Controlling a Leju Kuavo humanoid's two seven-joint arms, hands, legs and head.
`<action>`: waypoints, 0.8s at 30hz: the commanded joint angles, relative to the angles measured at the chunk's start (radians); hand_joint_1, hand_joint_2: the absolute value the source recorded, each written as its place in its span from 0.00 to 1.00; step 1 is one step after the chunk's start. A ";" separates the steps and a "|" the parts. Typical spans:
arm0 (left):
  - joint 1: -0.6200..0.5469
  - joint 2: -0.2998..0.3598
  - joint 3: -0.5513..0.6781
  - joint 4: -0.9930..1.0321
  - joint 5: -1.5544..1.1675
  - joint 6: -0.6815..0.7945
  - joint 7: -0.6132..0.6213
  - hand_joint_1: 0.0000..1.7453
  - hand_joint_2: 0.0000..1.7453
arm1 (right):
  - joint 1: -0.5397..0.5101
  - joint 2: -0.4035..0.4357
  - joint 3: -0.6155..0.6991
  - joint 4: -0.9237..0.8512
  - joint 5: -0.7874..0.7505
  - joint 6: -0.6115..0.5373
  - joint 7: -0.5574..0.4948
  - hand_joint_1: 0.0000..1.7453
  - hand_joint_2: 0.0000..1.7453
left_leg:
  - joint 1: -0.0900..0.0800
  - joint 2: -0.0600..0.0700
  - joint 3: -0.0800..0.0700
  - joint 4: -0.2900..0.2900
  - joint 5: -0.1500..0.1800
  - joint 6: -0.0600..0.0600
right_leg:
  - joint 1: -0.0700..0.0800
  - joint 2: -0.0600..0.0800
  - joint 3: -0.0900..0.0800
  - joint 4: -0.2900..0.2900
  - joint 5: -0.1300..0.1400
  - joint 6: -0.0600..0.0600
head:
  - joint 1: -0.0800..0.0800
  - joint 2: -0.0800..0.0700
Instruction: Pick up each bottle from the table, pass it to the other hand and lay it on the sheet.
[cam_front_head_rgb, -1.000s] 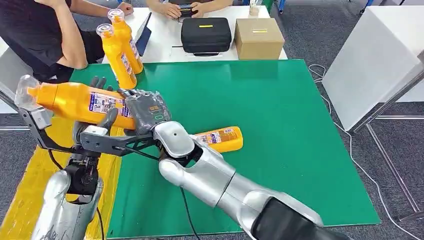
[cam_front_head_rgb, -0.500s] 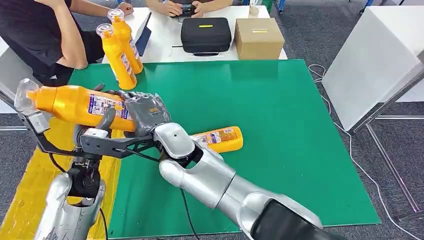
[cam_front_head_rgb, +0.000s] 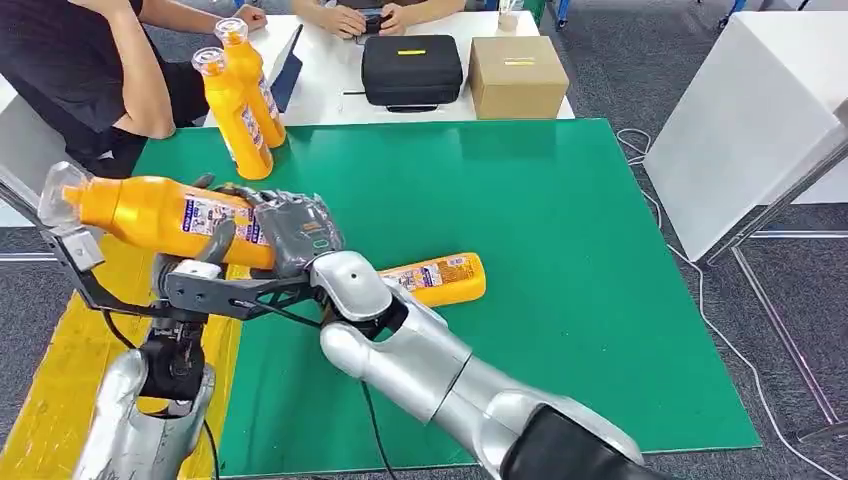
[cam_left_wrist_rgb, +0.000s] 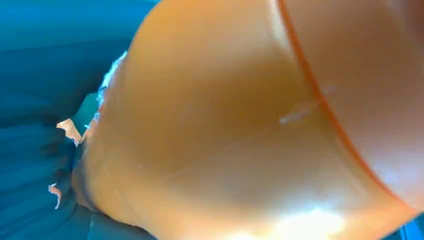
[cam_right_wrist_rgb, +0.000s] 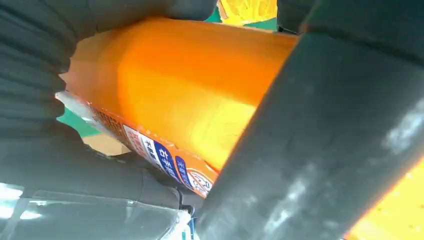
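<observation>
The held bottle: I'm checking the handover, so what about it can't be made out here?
- Left hand, head view: the held bottle and the right hand cover most of its grip.
- Left wrist view: the bottle's orange wall sits too close, blurred.
- Label, right wrist view: print too small to read.

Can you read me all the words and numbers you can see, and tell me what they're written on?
No words can be read.
Held bottle: blue and white label, print too small; in the right wrist view the characters are blurred.
Lying bottle: label too small.
Two standing bottles: labels too small.
Black case: yellow tag, no readable text.
Cardboard box: yellow tag, unreadable.
</observation>
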 joint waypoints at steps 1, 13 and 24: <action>-0.111 -0.016 -0.042 0.004 0.006 -0.003 -0.007 1.00 1.00 | 0.064 -0.027 0.032 0.079 0.007 0.048 -0.007 1.00 1.00 | 0.002 -0.006 0.004 0.000 -0.001 -0.003 | 0.002 -0.007 0.007 -0.001 -0.003 -0.001 | 0.000 0.000; -0.099 -0.009 -0.034 -0.013 0.005 0.011 -0.010 1.00 1.00 | 0.074 -0.077 0.007 -0.015 0.021 0.045 -0.006 0.00 0.00 | 0.001 -0.004 0.001 0.000 0.000 -0.002 | 0.001 -0.004 0.003 0.000 -0.001 0.000 | 0.000 0.000; -0.095 -0.016 -0.027 -0.020 0.001 0.018 -0.011 1.00 1.00 | 0.072 -0.108 -0.019 -0.048 0.016 0.063 -0.002 0.00 0.00 | 0.002 -0.004 0.002 0.001 -0.001 -0.003 | 0.002 -0.005 0.004 0.000 -0.002 -0.001 | 0.000 0.000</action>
